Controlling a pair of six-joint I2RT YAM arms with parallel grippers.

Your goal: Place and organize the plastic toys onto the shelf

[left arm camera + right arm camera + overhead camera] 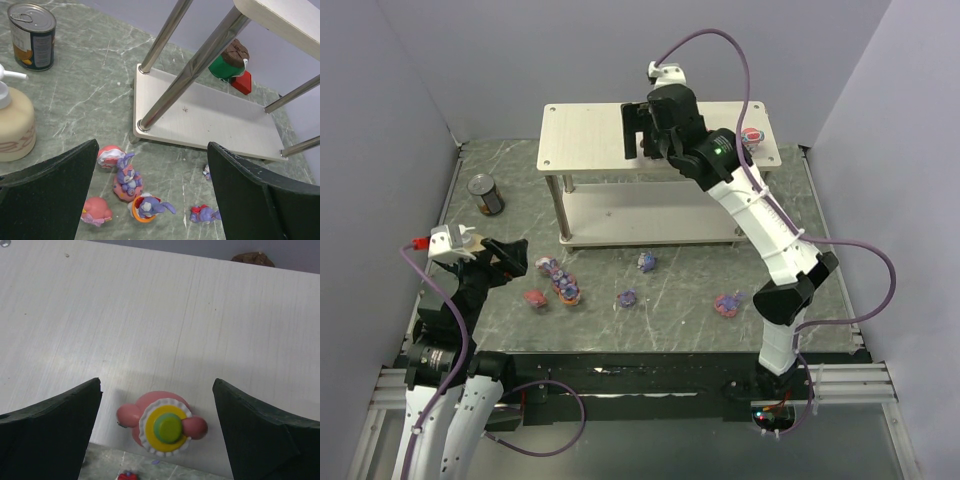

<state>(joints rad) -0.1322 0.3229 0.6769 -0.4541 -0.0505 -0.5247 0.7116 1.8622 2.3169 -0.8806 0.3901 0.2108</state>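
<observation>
A pink toy with a yellow and green cap stands on the shelf's top board, close to its front edge. My right gripper hangs open over it, a finger on each side, touching nothing. In the top view this gripper covers that toy, and another toy sits at the top board's right end. Several toys lie on the table before the shelf: a purple rabbit on pink, one in an orange ring, two pink ones, a red-bowed one. My left gripper hovers open to the left of them.
A dark tin can stands at the far left of the table. A beige pump bottle is close to my left gripper. A green, brown and red object sits behind the shelf's lower board. More toys lie to the right.
</observation>
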